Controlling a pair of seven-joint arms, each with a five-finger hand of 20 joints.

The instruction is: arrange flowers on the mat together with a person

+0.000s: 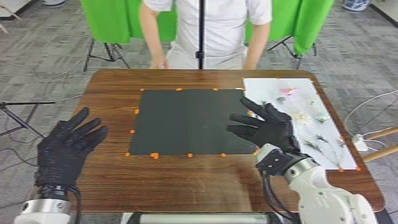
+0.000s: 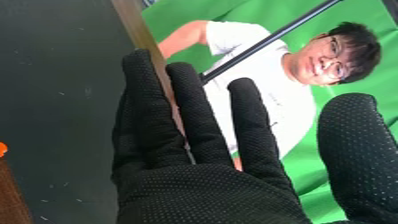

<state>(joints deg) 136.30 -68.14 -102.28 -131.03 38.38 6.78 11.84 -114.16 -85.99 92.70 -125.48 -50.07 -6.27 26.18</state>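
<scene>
Black mat (image 1: 182, 122) at centre, flowers (image 1: 287, 92) around three o'clock on white paper (image 1: 265, 85). The robot's right hand (image 1: 278, 134) looks wide, both hands empty. Placing seems unbegun; next, likely, the person reaches out to the right hand.

I see a brown wooden bench (image 1: 204, 192) with visible grain and a soft sheen. The dark mat (image 1: 187, 122) on it looks smooth and matt. Along the bench's right edge, the white sheet (image 1: 262, 87) is perhaps paper; my view is poor. My right hand (image 1: 274, 132) wears black fabric with a rough, dotted palm. Beyond the far edge hangs matt green cloth (image 1: 115, 22).
</scene>
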